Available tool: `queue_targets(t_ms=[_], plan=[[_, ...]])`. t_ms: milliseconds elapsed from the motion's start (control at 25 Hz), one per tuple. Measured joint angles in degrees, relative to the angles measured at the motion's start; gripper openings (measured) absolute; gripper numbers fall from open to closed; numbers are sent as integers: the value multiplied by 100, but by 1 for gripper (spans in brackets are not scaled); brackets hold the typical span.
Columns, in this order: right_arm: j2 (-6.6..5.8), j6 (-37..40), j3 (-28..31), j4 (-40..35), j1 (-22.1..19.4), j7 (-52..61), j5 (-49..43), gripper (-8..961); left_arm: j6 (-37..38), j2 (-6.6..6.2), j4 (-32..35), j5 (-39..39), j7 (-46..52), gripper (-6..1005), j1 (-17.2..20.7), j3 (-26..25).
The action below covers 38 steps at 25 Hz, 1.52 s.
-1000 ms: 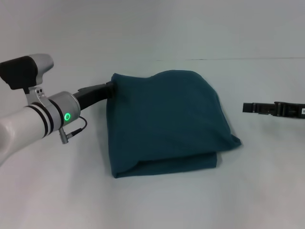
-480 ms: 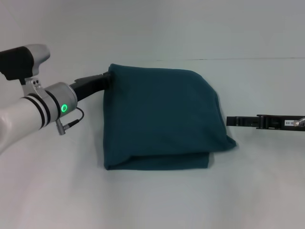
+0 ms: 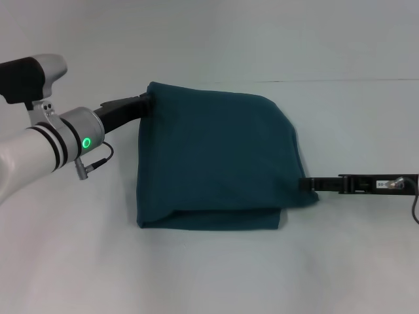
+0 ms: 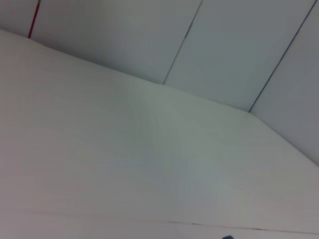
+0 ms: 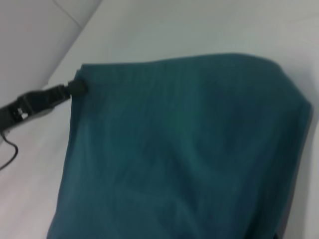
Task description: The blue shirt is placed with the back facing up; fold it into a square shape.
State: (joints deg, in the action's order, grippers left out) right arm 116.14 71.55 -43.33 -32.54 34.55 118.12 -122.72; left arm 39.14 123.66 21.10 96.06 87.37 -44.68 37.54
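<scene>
blue shirt (image 3: 219,163), folded, has slid toward 9 o'clock; left gripper (image 3: 145,101) pinches its 10 o'clock corner, right gripper (image 3: 304,184) has reached its 4 o'clock corner, spread unclear; squaring nearly done

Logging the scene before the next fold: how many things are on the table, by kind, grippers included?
Dark teal-blue fleecy shirt, folded: 1
Black grippers: 2, the left gripper at the shirt's far left corner, the right gripper at its near right corner
Total: 3
</scene>
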Motion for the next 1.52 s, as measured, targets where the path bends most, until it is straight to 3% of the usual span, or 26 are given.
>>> queue_targets(t_ms=[160, 400, 480, 720, 1120, 1360, 1520], plan=[[92, -191, -155, 7, 28, 0, -2, 825, -3, -1, 0, 5, 0, 14, -11, -1], [165, -367, -339, 65, 39, 0, -6, 733, -5, 0, 0, 9, 4, 14, -21, -2], [168, -326, -401, 65, 40, 0, -6, 584, -5, 0, 0, 9, 5, 14, -22, -2], [137, 47, -524, 9, 5, -52, -6, 339, -10, -8, 0, 10, 8, 14, -20, -2], [21, 626, -218, -13, -106, -221, 50, 97, -13, -18, 0, 19, 8, 13, 13, -1], [-43, 780, 47, -27, -166, -297, 51, -2, -12, -16, -8, 19, 9, 13, 18, -1], [-23, 503, 77, -24, -187, -298, 51, -1, -12, -4, -10, 19, 9, 13, 20, -1]])
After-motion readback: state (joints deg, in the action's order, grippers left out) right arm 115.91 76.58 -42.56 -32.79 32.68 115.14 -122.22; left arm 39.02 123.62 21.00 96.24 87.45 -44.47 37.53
